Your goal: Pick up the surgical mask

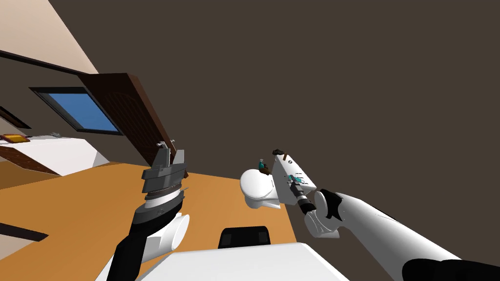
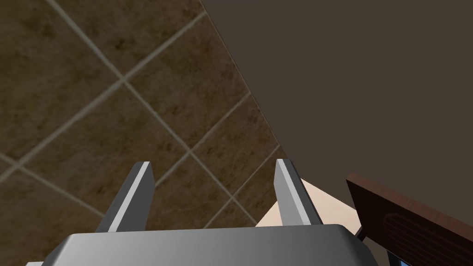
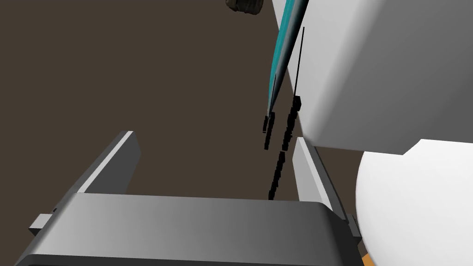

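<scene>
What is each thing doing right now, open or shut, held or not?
left gripper: jaws open, empty.
right gripper: jaws open, empty, close to the mask.
surgical mask: lying on the white tank, not held.
brown door: standing open.

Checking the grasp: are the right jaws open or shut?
Open: the right jaws stand wide apart, not pressing the teal mask ahead of them.

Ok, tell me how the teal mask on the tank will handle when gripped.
Probably floppy and light: the mask shows as a very thin teal sheet against the white tank. Its thin black loops may dangle or snag. Unlikely to roll.
</scene>
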`<state>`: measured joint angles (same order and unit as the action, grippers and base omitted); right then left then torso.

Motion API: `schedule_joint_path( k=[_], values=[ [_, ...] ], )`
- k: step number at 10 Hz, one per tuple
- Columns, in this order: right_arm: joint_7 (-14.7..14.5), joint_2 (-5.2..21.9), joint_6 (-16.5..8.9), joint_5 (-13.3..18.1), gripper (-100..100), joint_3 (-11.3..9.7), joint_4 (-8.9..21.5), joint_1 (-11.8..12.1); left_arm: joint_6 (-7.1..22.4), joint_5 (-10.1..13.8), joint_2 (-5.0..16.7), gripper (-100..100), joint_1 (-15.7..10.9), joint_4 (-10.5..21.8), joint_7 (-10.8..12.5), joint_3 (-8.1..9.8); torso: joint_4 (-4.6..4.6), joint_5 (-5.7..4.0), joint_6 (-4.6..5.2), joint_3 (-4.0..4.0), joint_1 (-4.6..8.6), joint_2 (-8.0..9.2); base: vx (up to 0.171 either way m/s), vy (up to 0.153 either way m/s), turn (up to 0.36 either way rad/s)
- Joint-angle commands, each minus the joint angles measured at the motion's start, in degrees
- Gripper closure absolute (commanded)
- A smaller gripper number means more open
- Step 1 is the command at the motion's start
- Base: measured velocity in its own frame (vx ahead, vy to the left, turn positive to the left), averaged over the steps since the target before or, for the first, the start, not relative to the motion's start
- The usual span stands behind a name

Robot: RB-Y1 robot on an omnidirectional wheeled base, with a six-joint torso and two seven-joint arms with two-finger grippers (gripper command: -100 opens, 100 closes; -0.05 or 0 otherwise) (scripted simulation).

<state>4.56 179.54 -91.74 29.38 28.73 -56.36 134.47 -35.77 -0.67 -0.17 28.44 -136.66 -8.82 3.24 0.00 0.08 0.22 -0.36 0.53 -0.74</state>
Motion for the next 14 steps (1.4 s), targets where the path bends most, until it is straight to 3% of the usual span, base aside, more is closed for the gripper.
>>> schedule_joint_path(
  k=[1, 3, 4, 5, 9, 10, 11, 14],
  values=[
    [2.4, 0.1, 0.9, -0.5, -100, -1.9, 2.3, 0.1, 0.0, 0.0, 0.0, 0, 0.0, 0.0, 0.0, 0.00, 0.00, 0.00, 0.00, 0.00, 0.00, 0.00, 0.026, 0.080, -0.075],
    [5.4, 0.3, 1.9, -1.1, -100, -4.2, 5.2, 0.3, 0.0, 0.0, 0.0, 0, 0.0, 0.0, 0.0, 0.00, 0.02, 0.04, 0.00, 0.00, -0.02, -0.03, 0.032, 0.082, -0.073],
    [4.4, 0.1, 1.5, -0.8, -100, -3.5, 4.2, 0.2, 0.0, 0.0, 0.0, 0, 0.0, 0.0, 0.0, 0.00, 0.02, 0.04, -0.01, -0.02, 0.00, -0.06, 0.017, 0.033, -0.015],
    [4.7, 0.2, 1.6, -0.9, 100, -3.6, 4.4, 0.2, 0.0, 0.0, 0.0, 0, 0.0, 0.0, 0.0, 0.00, 0.02, 0.00, -0.02, 0.00, 0.14, -0.01, 0.001, 0.008, 0.000],
    [4.7, 0.2, 1.6, -0.9, 100, -3.6, 4.4, 0.2, 0.0, 0.0, 0.0, 0, 0.0, 0.0, 0.0, 0.00, 0.03, -0.01, -0.01, 0.05, 0.27, 0.07, 0.000, 0.000, 0.000],
    [4.7, 0.2, 1.6, -0.9, 0, -3.6, 4.4, 0.2, 0.0, 0.0, 0.0, 0, 0.0, 0.0, 0.0, 0.00, 0.03, -0.01, -0.01, 0.04, 0.27, 0.06, 0.000, 0.000, 0.000],
    [2.4, 0.1, 0.9, -0.5, 100, -1.9, 2.3, 0.1, 0.0, 0.0, 0.0, 0, 0.0, 0.0, 0.0, 0.00, 0.02, -0.01, -0.01, 0.04, 0.28, 0.06, -0.022, -0.053, 0.111],
    [-2.0, -0.1, -0.7, 0.3, 100, 1.6, -2.0, -0.2, 0.0, 0.0, 0.0, 0, 0.0, 0.0, 0.0, 0.01, 0.04, -0.08, 0.01, 0.12, 0.65, 0.23, -0.043, -0.101, 0.092]
  ],
)
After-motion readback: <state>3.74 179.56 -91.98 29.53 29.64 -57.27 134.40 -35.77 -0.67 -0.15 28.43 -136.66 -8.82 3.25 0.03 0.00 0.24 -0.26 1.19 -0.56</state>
